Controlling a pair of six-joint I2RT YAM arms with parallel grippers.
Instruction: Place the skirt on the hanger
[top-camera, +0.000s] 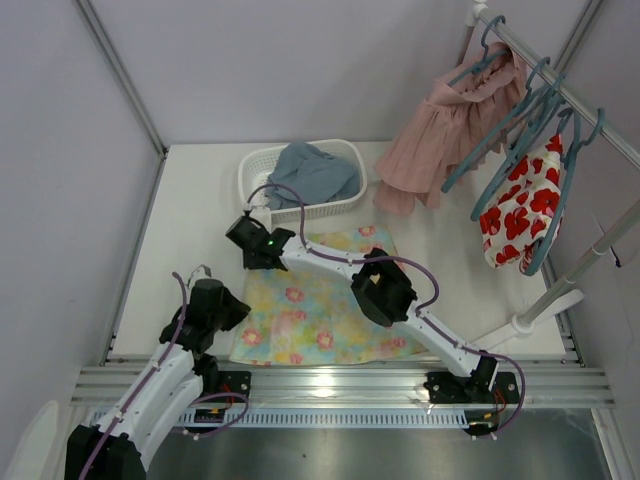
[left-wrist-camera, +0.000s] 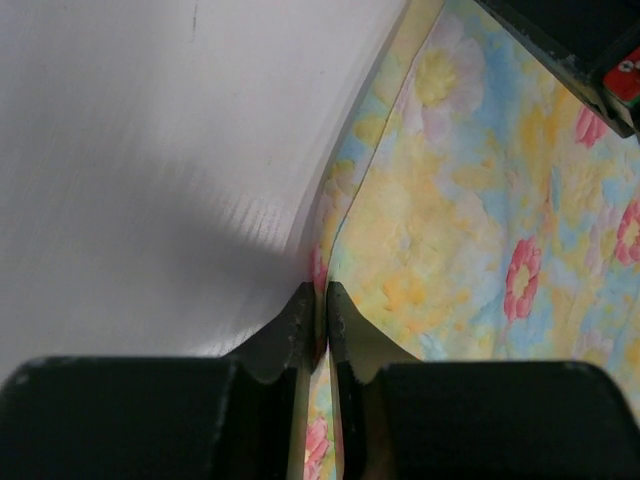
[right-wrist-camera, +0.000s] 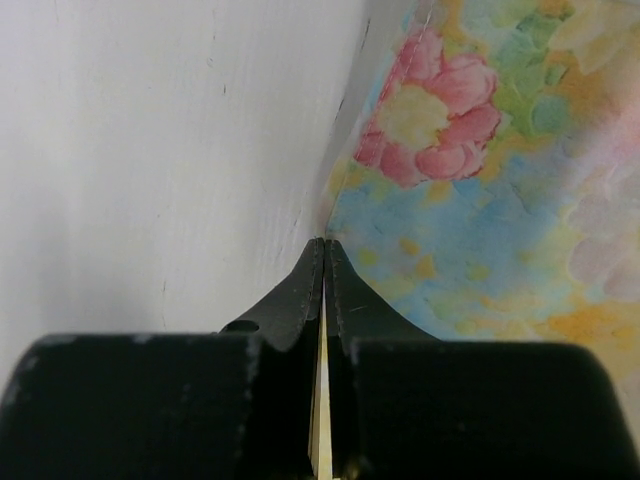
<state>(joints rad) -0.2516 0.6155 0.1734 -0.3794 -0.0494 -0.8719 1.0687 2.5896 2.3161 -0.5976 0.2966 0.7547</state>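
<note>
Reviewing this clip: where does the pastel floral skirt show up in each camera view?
Top external: the skirt lies flat mid-table, in front of the basket.
Left wrist: it fills the right half, its edge pinched in the left gripper.
Right wrist: it is on the right side again, its edge caught in the right gripper.
Shared landmark: the bare white table along the skirt's left edge.
</note>
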